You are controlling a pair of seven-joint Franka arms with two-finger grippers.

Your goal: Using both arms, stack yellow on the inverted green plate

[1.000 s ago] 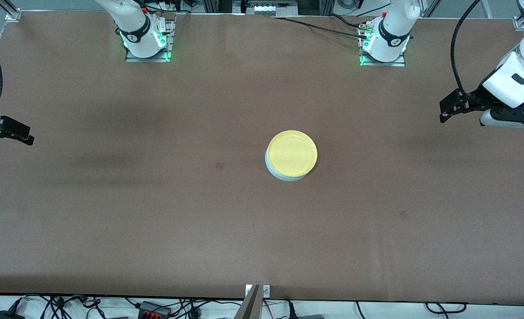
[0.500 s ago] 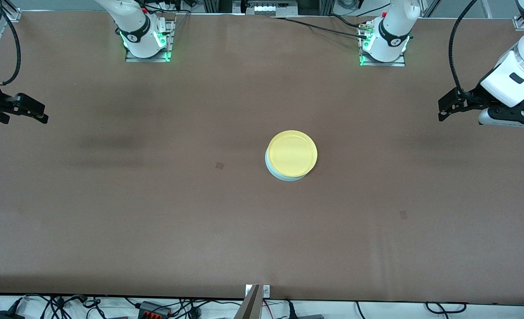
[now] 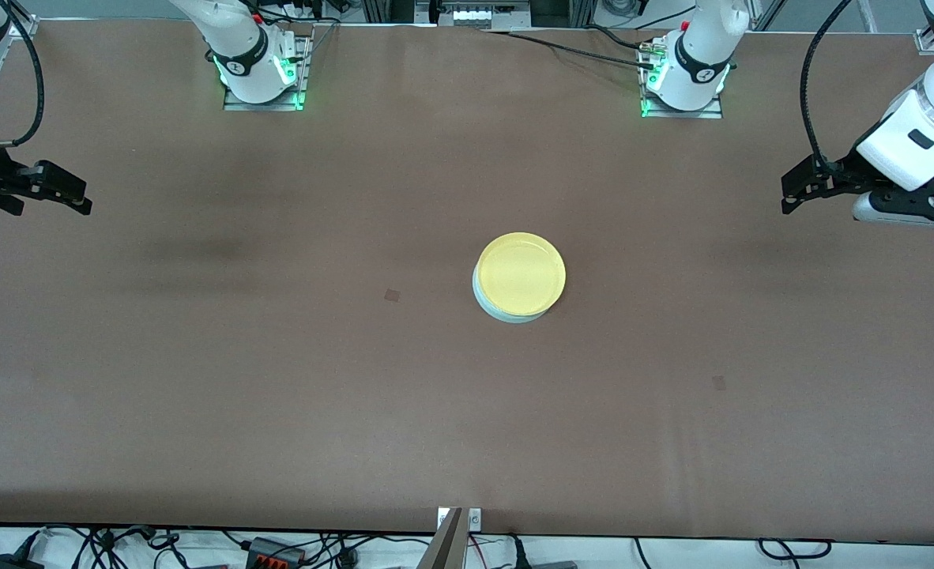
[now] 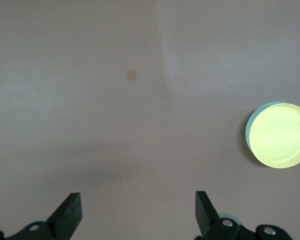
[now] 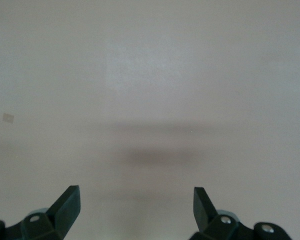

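Observation:
The yellow plate (image 3: 521,273) rests rim up on the pale mint-green plate (image 3: 502,310) at the table's middle; only a thin green edge shows under it. In the left wrist view the yellow plate (image 4: 280,135) covers the green plate (image 4: 249,133) too. My left gripper (image 3: 789,193) is open and empty, up in the air over the left arm's end of the table; it also shows in its wrist view (image 4: 138,212). My right gripper (image 3: 80,197) is open and empty over the right arm's end, shown in its wrist view (image 5: 136,206) over bare cloth.
The brown table cloth (image 3: 277,379) has two small dark square marks (image 3: 392,295) (image 3: 719,383). The arm bases (image 3: 261,75) (image 3: 684,83) stand at the edge farthest from the front camera. Cables lie off the table's near edge.
My right gripper has moved inward from the table's end. My left gripper has not moved. The stacked plates have not moved.

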